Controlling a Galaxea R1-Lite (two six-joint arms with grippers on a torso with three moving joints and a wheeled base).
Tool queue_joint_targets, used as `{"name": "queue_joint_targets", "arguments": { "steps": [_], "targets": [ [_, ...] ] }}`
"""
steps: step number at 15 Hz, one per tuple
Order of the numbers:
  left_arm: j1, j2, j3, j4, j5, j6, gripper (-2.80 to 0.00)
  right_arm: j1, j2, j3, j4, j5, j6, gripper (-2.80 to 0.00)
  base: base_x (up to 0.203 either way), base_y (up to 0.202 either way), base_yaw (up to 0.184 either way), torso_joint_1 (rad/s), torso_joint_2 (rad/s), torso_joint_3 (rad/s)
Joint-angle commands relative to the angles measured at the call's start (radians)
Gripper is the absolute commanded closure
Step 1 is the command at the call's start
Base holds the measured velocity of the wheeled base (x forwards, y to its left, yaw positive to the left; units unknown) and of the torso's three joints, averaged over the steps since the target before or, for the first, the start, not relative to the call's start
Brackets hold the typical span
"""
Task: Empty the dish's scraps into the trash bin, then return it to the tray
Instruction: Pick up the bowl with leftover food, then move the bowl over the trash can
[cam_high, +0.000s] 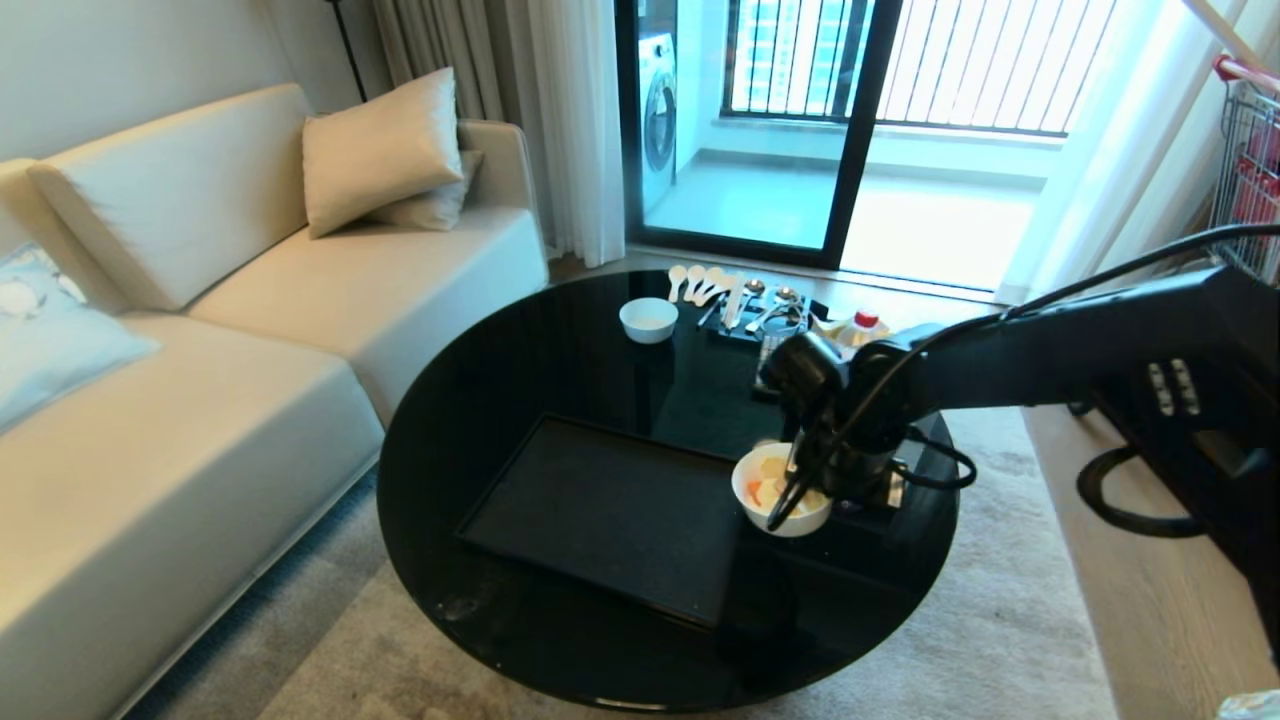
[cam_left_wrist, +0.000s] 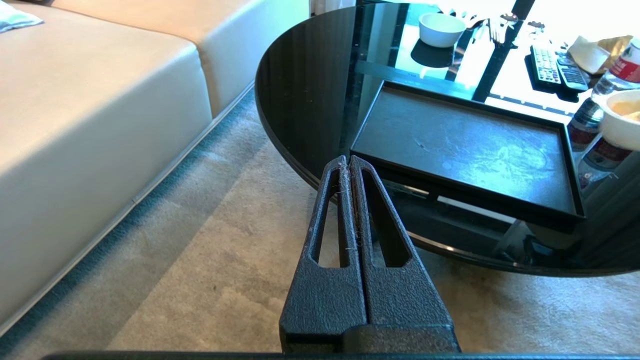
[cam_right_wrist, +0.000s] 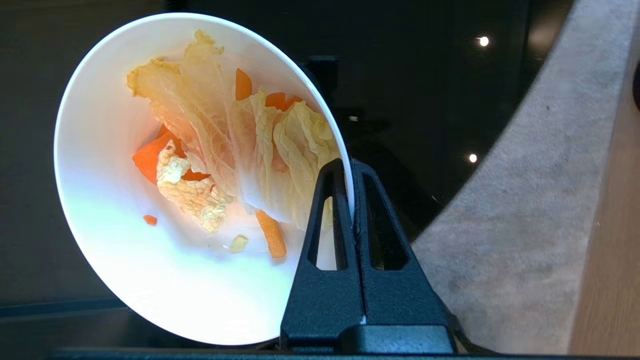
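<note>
Left pincer (cam_left_wrist: 349, 165): You had it parked low over the carpet (cam_left_wrist: 225, 260), short of the desk edge, fingers pressed together on nothing.
Desk (cam_high: 560, 350): You faced a round black glossy top beside the sofa (cam_high: 250, 300).
Tray (cam_high: 610, 510): It lay flat on the near part of the desk, bare.
Right pincer (cam_right_wrist: 353, 200): You had it clamped on the dish's rim, one finger inside the wall and one outside.
Dish (cam_right_wrist: 100, 150): The white bowl sat in that clamp just beside the tray's right edge, over the desk; whether it touched the top you could not tell.
Scraps (cam_right_wrist: 240, 150): Pale yellow leaf pieces and orange bits lay inside the dish.
Remote controls (cam_left_wrist: 555, 67): Two lay side by side beyond the tray.
Smaller bowl (cam_high: 648, 320): It stood at the far side of the desk.
Spoons (cam_high: 700, 283): They lay in a row just beside that bowl.
Trash bin: You had no sight of it.
</note>
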Motion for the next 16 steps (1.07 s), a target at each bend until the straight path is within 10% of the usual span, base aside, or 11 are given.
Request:
{"name": "queue_joint_targets", "arguments": {
  "steps": [1, 10, 16],
  "targets": [
    [0.0, 0.0, 0.0, -0.001, 0.0, -0.001, 0.0, -0.06, -0.138, 0.139, -0.027, 0.017, 0.004, 0.0, 0.0, 0.0, 0.0, 0.0, 0.0, 0.0],
    [0.0, 0.0, 0.0, -0.001, 0.0, -0.001, 0.0, -0.303, -0.612, 0.857, -0.382, 0.134, -0.152, 0.0, 0.0, 0.0, 0.0, 0.0, 0.0, 0.0],
    [0.0, 0.0, 0.0, -0.001, 0.0, -0.001, 0.0, -0.451, -0.829, 1.07, -0.452, 0.249, -0.184, 0.0, 0.0, 0.0, 0.0, 0.0, 0.0, 0.0]
  ]
}}
